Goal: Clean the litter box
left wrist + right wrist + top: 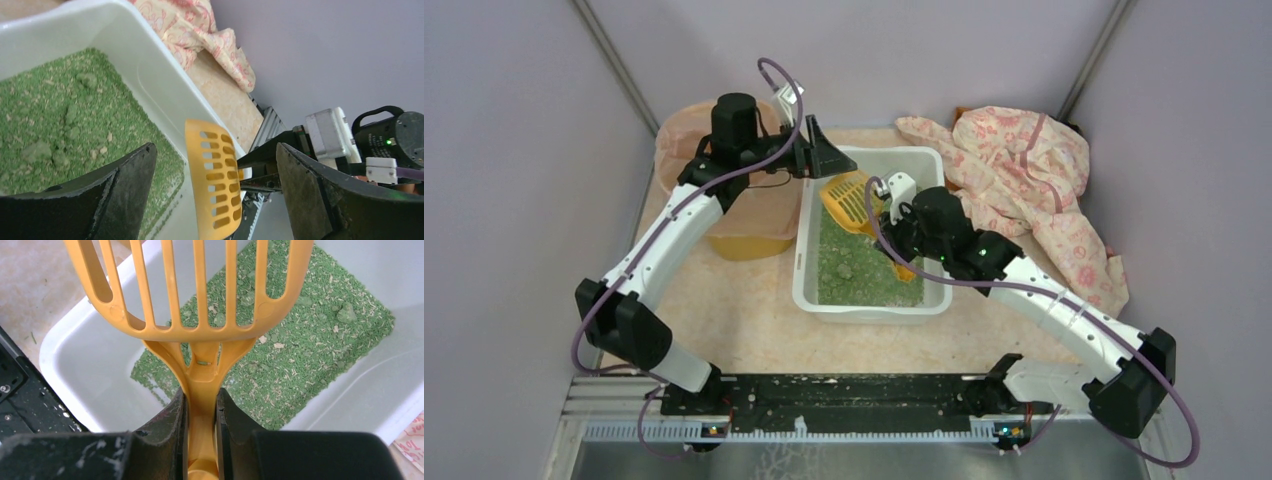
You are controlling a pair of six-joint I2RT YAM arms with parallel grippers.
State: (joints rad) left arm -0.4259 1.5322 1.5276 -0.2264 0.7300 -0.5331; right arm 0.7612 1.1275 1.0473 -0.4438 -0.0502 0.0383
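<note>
The litter box (929,170) is a white tub with green litter (864,265) and a few clumps (845,269); it also shows in the left wrist view (150,65) and the right wrist view (85,370). My right gripper (894,245) (200,405) is shut on the handle of the orange-yellow slotted scoop (849,200) (200,375). The scoop head is lifted above the litter at the tub's far left and looks empty. My left gripper (824,155) (215,150) is open and empty over the tub's far left corner, apart from the scoop (212,185).
A round bin with a peach bag (694,140) stands left of the tub, under my left arm. A pink floral cloth (1024,180) lies at the back right. Purple walls enclose the tan table (754,340).
</note>
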